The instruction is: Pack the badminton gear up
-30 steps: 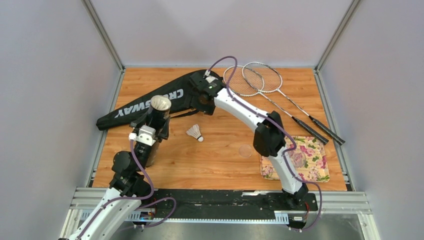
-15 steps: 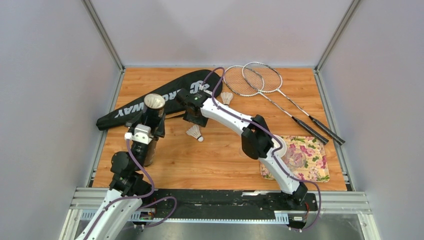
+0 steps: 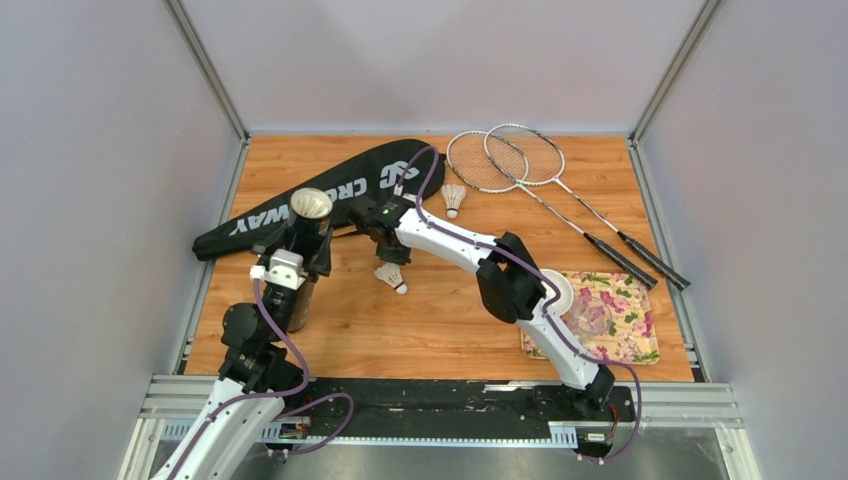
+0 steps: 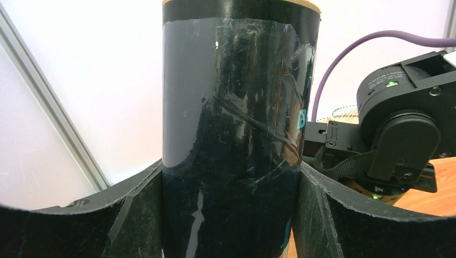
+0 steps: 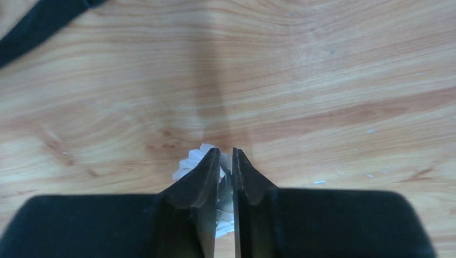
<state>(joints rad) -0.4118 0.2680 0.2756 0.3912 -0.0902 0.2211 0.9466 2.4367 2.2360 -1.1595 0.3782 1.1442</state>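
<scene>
My left gripper (image 3: 287, 268) (image 4: 231, 180) is shut on the long dark tube (image 3: 305, 240) (image 4: 231, 107) and holds it upright near the table's left side, its open top (image 3: 311, 205) facing up. The right gripper (image 3: 388, 258) (image 5: 226, 153) is shut on the white feathers of a shuttlecock (image 3: 391, 278) (image 5: 187, 164) just above the wood. A second shuttlecock (image 3: 454, 197) lies beside the black CROSSWAY bag (image 3: 340, 192). Two silver rackets (image 3: 520, 160) lie crossed at the back right, with their black handles (image 3: 630, 262) toward the right edge.
A flower-patterned tray (image 3: 625, 325) sits at the front right, partly behind the right arm's lower link. The right arm's wrist (image 4: 403, 134) hangs close to the right of the tube. Metal frame rails border the table on both sides.
The right gripper has come down and toward the front from over the bag to the middle shuttlecock and shut on its feathers, uncovering the second shuttlecock. The left gripper and tube stayed almost still.
</scene>
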